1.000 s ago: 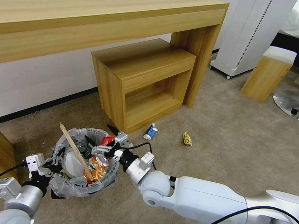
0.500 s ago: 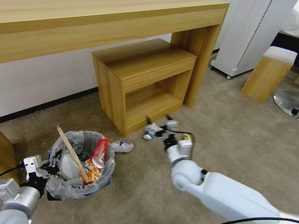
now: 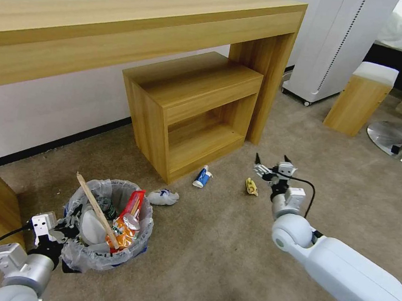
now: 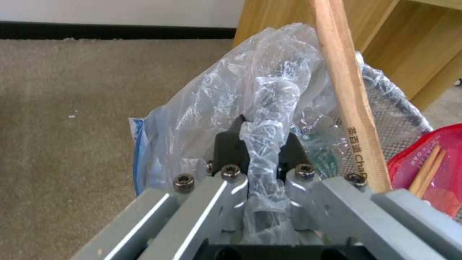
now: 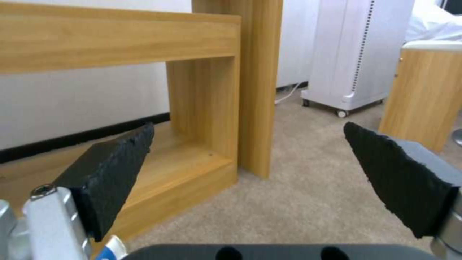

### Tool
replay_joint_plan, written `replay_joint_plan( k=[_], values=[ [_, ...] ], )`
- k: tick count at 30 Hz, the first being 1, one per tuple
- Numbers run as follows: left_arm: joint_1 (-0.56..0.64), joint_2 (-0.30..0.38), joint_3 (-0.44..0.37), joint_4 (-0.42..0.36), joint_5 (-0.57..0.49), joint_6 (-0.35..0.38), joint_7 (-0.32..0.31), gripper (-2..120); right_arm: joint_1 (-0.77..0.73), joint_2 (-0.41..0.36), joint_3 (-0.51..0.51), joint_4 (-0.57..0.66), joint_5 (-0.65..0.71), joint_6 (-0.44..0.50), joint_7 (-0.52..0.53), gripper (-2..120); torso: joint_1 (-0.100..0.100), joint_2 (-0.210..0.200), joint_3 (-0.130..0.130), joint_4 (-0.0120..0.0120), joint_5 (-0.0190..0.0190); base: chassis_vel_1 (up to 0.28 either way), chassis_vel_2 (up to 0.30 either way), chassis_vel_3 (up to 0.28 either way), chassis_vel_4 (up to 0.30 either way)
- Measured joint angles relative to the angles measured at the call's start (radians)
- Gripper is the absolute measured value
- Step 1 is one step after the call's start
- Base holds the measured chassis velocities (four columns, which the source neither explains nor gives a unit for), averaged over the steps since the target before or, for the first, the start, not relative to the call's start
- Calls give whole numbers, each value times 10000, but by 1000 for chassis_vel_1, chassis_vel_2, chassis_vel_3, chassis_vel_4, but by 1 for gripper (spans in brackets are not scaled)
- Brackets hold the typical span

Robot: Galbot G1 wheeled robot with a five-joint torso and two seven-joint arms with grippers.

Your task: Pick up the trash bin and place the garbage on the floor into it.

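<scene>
The left gripper (image 3: 67, 226) holds the trash bin (image 3: 107, 226) by its rim, its fingers (image 4: 231, 144) pinched on the bag-lined edge. The bin sits low over the floor (image 3: 212, 244), stuffed with a wooden stick (image 3: 97, 205), a red wrapper (image 3: 134, 201) and other litter. The right gripper (image 3: 272, 164) hovers with fingers (image 5: 115, 169) spread wide and empty, just beside a yellow scrap (image 3: 251, 186). A blue-white carton (image 3: 201, 176) and a crumpled white wad (image 3: 164, 196) lie on the floor near the wooden shelf unit (image 3: 190, 108).
</scene>
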Motion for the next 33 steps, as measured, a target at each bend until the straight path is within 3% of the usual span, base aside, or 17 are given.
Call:
replay_joint_plan(
  k=[9, 11, 23, 33],
  values=[
    [128, -93, -87, -142, -18, 5, 1, 3, -308, 105, 192, -436, -412, 79, -139, 100, 0, 0, 0, -1, -2, 0, 0, 0, 0],
    [121, -93, -102, -151, -35, 5, 2, 3, -394, 229, 232, -741, -892, 638, -388, 100, 0, 0, 0, -1, -1, 0, 0, 0, 0],
    [81, -223, -55, -104, 27, -56, -41, 3, -422, 395, 215, -1139, -1221, 1453, -818, 100, 0, 0, 0, -1, -2, 0, 0, 0, 0],
    [48, -227, -78, -100, 31, -71, -51, 3, -379, 404, 145, -1121, -1045, 1361, -956, 100, 0, 0, 0, -1, -2, 0, 0, 0, 0]
  ],
)
